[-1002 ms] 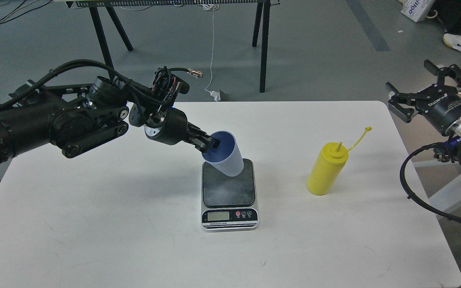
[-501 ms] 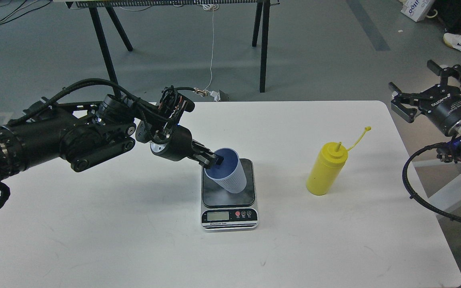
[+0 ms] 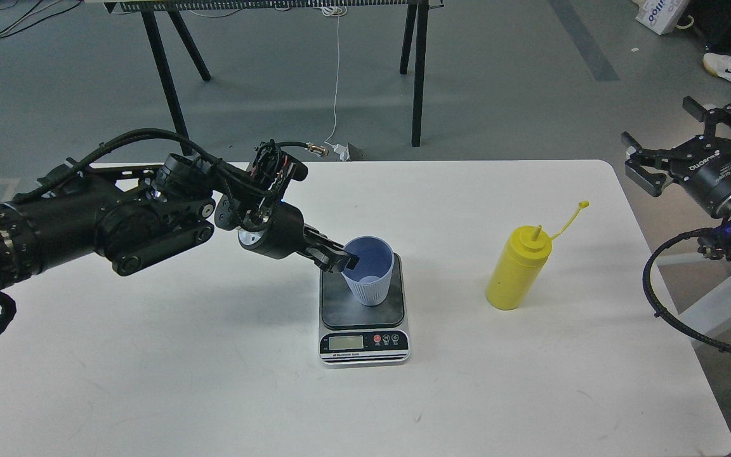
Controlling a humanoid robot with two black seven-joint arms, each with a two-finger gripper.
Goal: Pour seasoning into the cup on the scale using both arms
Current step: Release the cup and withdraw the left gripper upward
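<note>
The light-blue ribbed cup [image 3: 370,273] stands upright on the dark platform of the scale [image 3: 363,314], which sits mid-table. My left gripper [image 3: 342,260] reaches in from the left and is shut on the cup's left rim. The yellow seasoning bottle [image 3: 517,268] stands upright on the table to the right of the scale, its cap hanging on a thin tether. My right gripper [image 3: 689,149] is open and empty, held above the table's far right edge, well apart from the bottle.
The white table [image 3: 213,381] carries only the scale and the bottle. A black-legged table [image 3: 416,70] stands on the floor behind. A cable from my right arm loops [image 3: 664,304] beside the table's right edge.
My left gripper has lowered the cup and tipped it from leaning left to upright on the scale platform. My right gripper has drifted slightly right.
</note>
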